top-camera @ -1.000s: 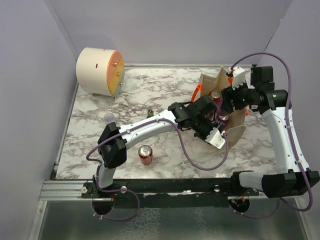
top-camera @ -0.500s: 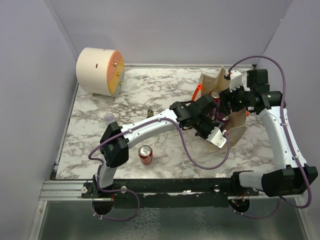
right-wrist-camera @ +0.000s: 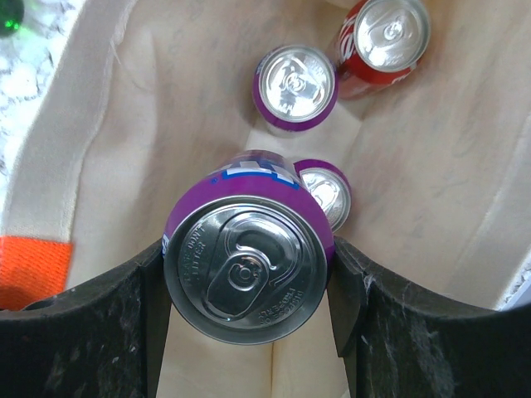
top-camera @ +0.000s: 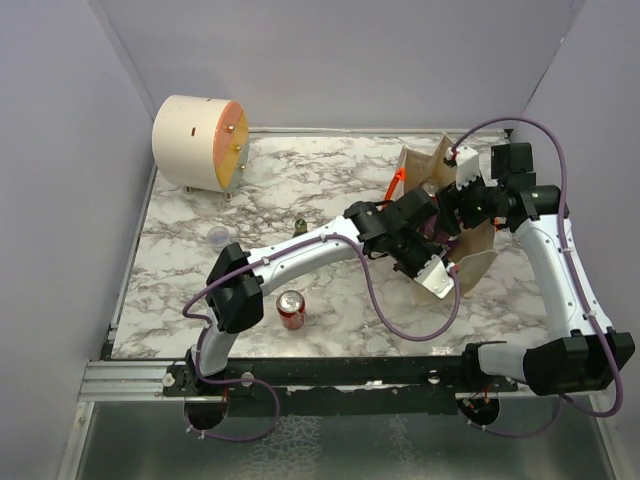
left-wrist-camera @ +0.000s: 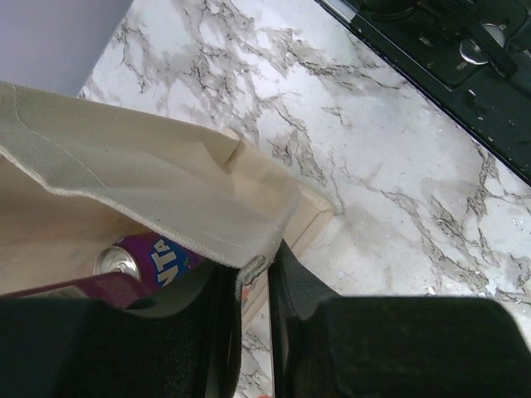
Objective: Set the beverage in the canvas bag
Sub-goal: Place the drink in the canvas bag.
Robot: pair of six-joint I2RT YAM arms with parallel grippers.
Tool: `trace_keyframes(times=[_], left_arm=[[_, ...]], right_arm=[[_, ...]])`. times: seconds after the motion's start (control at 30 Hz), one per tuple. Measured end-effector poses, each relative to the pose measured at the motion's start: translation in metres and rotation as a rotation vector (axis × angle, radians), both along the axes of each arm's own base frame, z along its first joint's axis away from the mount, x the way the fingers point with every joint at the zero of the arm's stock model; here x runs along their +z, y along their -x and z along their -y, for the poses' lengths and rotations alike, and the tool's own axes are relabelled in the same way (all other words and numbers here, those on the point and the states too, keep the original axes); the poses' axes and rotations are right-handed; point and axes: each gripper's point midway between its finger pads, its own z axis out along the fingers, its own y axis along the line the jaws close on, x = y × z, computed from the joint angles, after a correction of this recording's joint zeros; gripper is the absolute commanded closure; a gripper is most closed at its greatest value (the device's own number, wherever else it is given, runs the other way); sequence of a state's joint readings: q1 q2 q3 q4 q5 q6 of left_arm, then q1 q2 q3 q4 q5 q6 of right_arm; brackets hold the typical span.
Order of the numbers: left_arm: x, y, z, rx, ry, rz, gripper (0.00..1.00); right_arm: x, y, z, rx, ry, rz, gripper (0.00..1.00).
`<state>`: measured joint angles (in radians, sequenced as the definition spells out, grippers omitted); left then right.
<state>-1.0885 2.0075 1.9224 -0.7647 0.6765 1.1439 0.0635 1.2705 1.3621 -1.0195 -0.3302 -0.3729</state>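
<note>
The beige canvas bag (top-camera: 478, 250) stands open at the right of the table, with an orange handle (top-camera: 395, 185). My left gripper (top-camera: 438, 246) is shut on the bag's rim (left-wrist-camera: 253, 264) and holds the mouth open. My right gripper (right-wrist-camera: 249, 249) is shut on an upright purple can (right-wrist-camera: 246, 267), held over the bag's inside (right-wrist-camera: 166, 99). On the bag floor stand two purple cans (right-wrist-camera: 294, 87), (right-wrist-camera: 329, 192) and a red can (right-wrist-camera: 383, 40). One purple can also shows in the left wrist view (left-wrist-camera: 143, 259). In the top view the right gripper (top-camera: 448, 212) is at the bag mouth, and the held can is hidden.
A red can (top-camera: 291, 309) stands on the marble table near the front. A round beige drum (top-camera: 198, 141) sits at the back left. A small clear object (top-camera: 217, 236) and a small green one (top-camera: 299, 228) lie mid-left. Grey walls close both sides.
My right gripper has moved a little left and down into the bag mouth with the purple can. My left gripper has kept its hold on the rim.
</note>
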Motion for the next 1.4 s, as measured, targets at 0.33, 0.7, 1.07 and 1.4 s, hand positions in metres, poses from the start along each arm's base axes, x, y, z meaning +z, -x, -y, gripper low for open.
trace_keyframes(times=[0.33, 0.7, 1.07, 1.4], left_arm=[[0.001, 0.001, 0.005, -0.006, 0.003, 0.028, 0.92], [0.001, 0.000, 0.005, -0.001, 0.001, 0.035, 0.99], [0.005, -0.003, 0.004, 0.023, 0.003, 0.061, 1.00], [0.007, -0.006, 0.006, 0.060, 0.007, 0.050, 1.00]], right_arm=[[-0.037, 0.027, 0.003, 0.046, 0.036, -0.077, 0.96], [-0.069, 0.045, 0.003, 0.068, 0.040, -0.161, 0.97], [-0.088, 0.053, -0.001, 0.062, 0.009, -0.217, 0.98], [-0.101, 0.045, -0.002, 0.045, 0.002, -0.262, 0.98]])
